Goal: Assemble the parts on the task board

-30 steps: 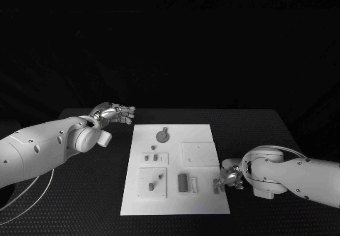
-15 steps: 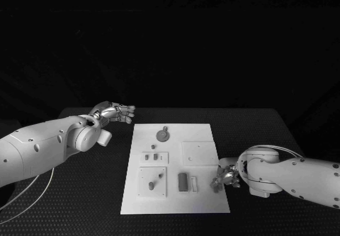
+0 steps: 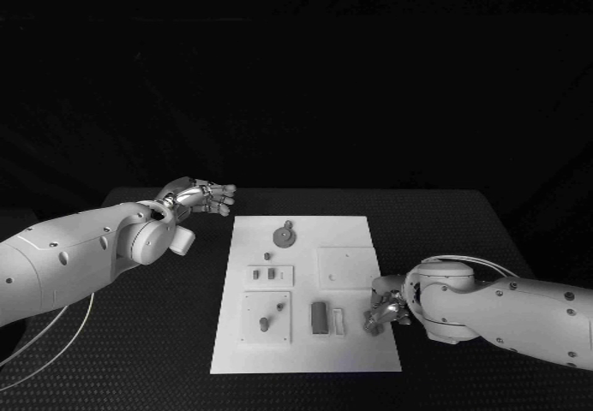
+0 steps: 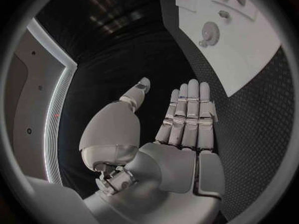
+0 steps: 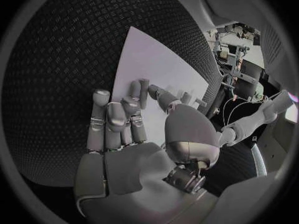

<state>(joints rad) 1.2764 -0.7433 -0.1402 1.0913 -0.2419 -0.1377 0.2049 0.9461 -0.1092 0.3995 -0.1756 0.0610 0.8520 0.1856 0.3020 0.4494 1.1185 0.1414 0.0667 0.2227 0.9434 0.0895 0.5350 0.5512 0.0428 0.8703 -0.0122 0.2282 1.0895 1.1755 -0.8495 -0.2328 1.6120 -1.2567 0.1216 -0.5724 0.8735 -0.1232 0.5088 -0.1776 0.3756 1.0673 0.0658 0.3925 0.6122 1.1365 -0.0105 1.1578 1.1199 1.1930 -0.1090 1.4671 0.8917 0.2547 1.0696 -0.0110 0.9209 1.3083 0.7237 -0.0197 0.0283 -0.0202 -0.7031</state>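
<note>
Over the last second the right hand (image 3: 383,312) moves inward, from just outside the right edge of the white board (image 3: 352,231) to a place above its lower right part. It now sits just beside the small pale piece (image 3: 340,322) and the dark bar (image 3: 319,317) next to it. In the right wrist view its fingers (image 5: 106,117) are partly bent over the board's surface and hold nothing that I can see; I cannot tell if the tips touch the board.

The left hand (image 3: 204,198) stays in the same place, off the board near its far left corner, with straight fingers (image 4: 190,109) that are apart from the thumb and empty.

The pieces on the board do not move: the gear-like piece (image 3: 284,234) is at the far end, two small pegs (image 3: 265,274) are in the middle plate, and two pegs are in the near left plate.

I judge that the right hand is approaching to pick a piece from the lower right area, so the assembly is only at an early step.
</note>
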